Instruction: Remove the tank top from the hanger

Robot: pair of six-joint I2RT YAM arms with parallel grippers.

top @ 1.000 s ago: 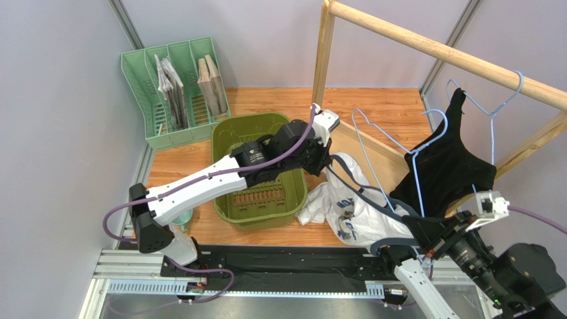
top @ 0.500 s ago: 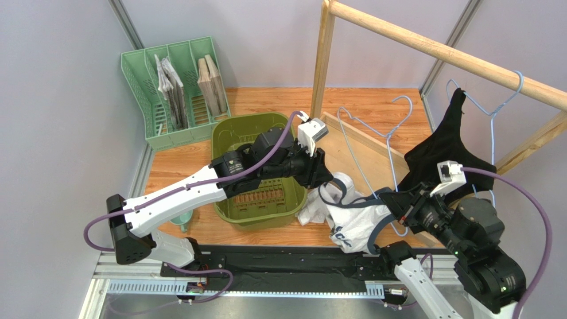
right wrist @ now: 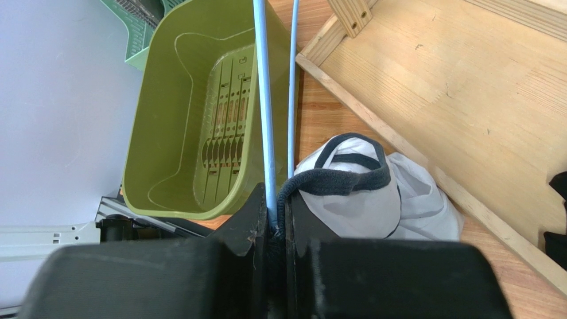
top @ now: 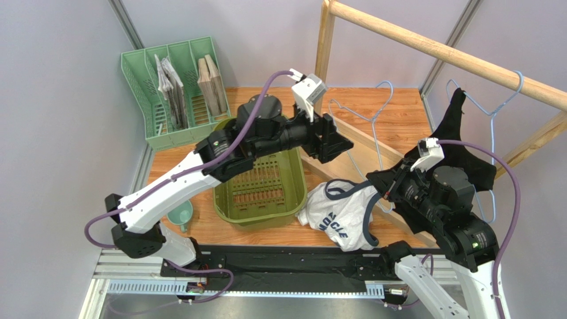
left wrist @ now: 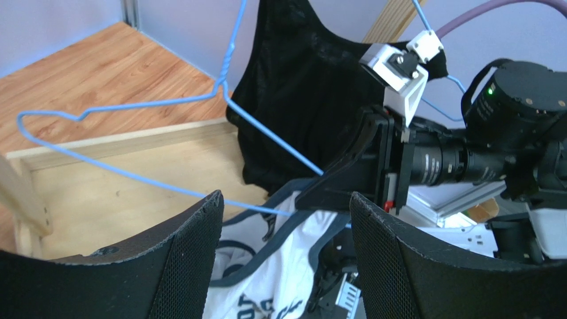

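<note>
From the top camera, I see the white tank top (top: 341,216) heaped on the tabletop (top: 176,163) beside the green bin (top: 266,189). One dark-edged strap is lifted to my right tool (top: 374,181). The blue hanger (top: 374,119) slants up from that tool toward the left tool (top: 336,141); whether those two touch I cannot judge from here.

On the left wrist camera, the fingers (left wrist: 180,266) stand wide apart with nothing between them, and the hanger wire crosses ahead of them.

On the right wrist camera, the fingers (right wrist: 256,222) are pinched together on the hanger wire and the strap. The shirt's body lies below, beside the wooden rack base (right wrist: 432,86).
</note>
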